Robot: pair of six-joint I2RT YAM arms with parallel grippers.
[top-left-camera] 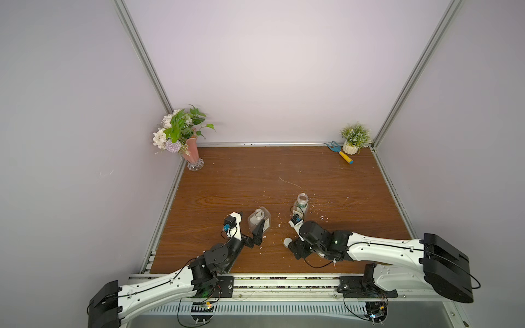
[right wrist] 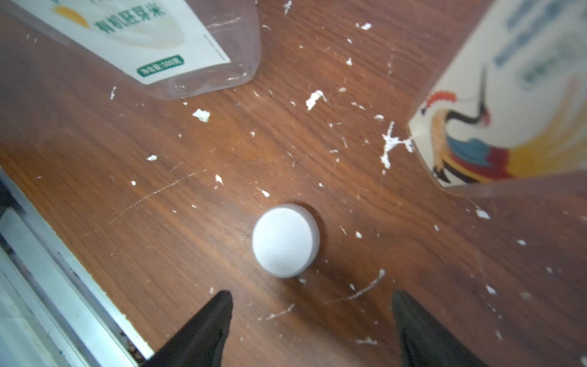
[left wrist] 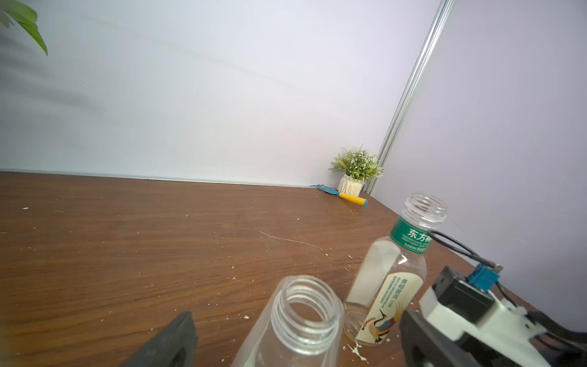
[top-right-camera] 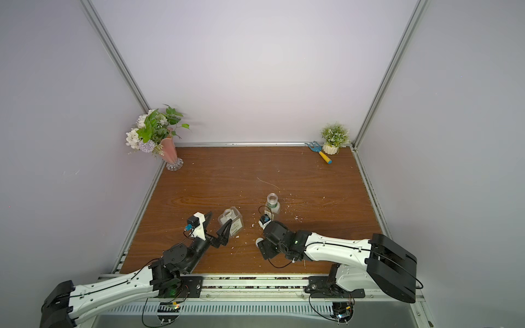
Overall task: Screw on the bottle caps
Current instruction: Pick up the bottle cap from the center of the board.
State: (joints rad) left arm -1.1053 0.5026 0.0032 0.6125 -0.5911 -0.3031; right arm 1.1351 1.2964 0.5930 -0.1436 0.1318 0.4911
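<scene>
there, right arm stoops over white cap.

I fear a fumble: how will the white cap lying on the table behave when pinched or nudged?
The cap lies flat, a low disc, so it probably won't roll or tip. It looks like small hard plastic, likely very light, so an off-centre touch might skid it over the smooth wooden table.

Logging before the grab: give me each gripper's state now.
Left gripper: open, straddling the square bottle, not gripping it.
Right gripper: open, empty; white cap lies just ahead.
</scene>
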